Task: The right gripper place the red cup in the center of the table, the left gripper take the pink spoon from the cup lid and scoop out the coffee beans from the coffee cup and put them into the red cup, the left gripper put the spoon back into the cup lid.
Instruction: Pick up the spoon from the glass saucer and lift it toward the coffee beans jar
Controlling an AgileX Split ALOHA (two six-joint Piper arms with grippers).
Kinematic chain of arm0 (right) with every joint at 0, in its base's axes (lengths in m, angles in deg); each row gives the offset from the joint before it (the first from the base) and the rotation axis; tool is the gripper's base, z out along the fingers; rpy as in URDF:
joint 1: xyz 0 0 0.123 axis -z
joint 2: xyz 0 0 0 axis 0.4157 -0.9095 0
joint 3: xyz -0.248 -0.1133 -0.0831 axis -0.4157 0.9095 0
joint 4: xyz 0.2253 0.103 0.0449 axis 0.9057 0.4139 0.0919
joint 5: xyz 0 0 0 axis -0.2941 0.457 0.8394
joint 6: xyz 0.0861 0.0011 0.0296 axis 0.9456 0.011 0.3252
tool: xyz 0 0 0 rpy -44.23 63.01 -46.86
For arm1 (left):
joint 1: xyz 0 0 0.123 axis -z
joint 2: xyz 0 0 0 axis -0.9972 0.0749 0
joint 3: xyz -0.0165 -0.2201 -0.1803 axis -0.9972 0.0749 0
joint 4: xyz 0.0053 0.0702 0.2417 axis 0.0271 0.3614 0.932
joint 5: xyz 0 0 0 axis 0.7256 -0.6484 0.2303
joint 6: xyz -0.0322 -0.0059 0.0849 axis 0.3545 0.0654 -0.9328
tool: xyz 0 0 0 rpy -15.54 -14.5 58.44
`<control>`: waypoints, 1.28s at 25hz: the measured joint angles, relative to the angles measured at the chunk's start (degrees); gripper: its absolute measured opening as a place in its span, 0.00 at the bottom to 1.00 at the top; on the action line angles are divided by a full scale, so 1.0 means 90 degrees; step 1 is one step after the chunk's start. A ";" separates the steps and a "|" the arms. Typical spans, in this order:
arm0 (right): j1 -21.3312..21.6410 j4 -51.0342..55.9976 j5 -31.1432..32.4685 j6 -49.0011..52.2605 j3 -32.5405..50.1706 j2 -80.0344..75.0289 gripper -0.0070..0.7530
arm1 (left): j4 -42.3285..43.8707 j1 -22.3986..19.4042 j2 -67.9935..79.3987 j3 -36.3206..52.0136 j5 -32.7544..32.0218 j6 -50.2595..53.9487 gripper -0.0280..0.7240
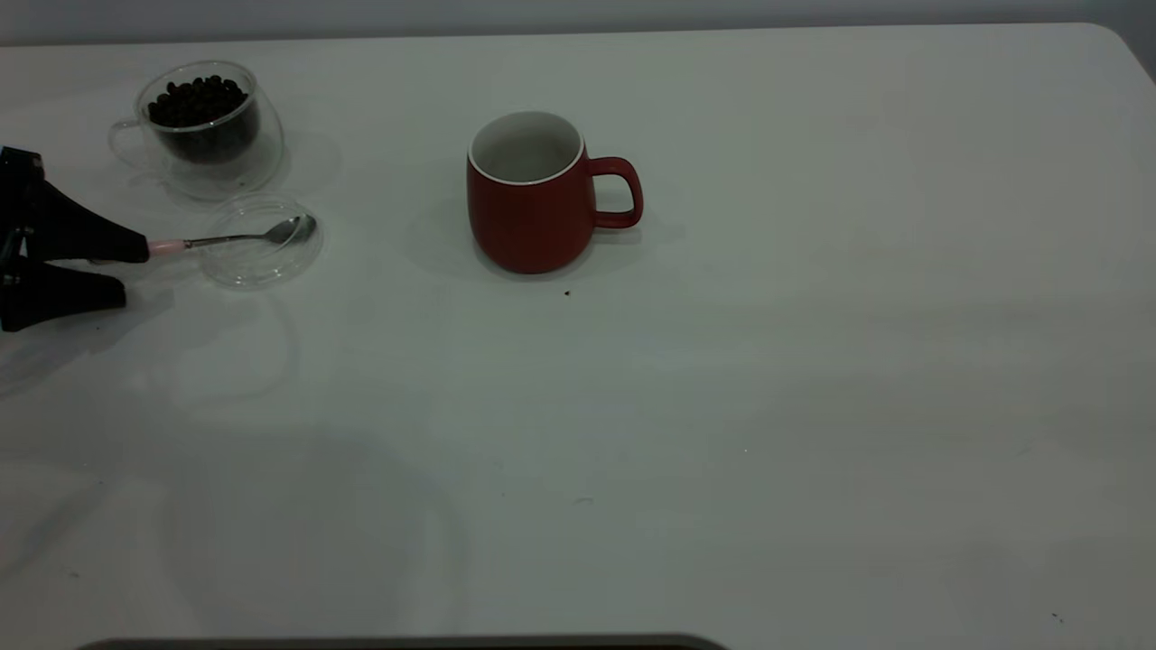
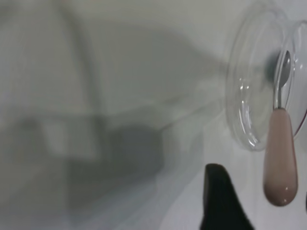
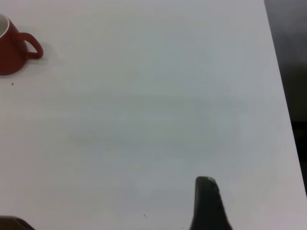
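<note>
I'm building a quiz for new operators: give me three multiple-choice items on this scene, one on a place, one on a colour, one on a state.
1. Where does the pink spoon have its bowl?
A. in the red cup
B. on the cup lid
C. in the coffee cup

2. What colour is the red cup's inside?
A. white
B. black
C. red

3. The left gripper is:
A. shut, away from the spoon
B. out of view
C. open, at the spoon's handle

Key: 1 B, bowl over the lid; 2 A, pale empty interior; 3 C, fingers apart beside the handle.
</note>
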 joint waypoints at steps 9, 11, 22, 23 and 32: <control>0.0000 0.0000 0.0000 0.0000 0.0000 0.0000 0.71 | -0.0303 0.0000 0.0000 0.0000 -0.0013 -0.0126 0.54; 0.0000 0.0000 0.0000 0.0000 0.0000 0.0000 0.71 | -0.0316 0.0000 0.0000 0.0000 -0.0013 -0.0157 0.54; 0.0000 0.0000 0.0000 0.0000 0.0000 0.0000 0.71 | -0.0452 0.0000 0.0000 -0.0002 -0.0027 -0.0287 0.32; 0.0000 0.0000 0.0000 0.0000 0.0000 0.0000 0.71 | -0.0452 0.0000 0.0000 -0.0002 -0.0084 -0.0287 0.29; 0.0000 0.0000 0.0000 0.0000 0.0000 0.0000 0.71 | -0.0326 -0.0091 -0.0054 -0.0034 -0.0313 -0.0157 0.24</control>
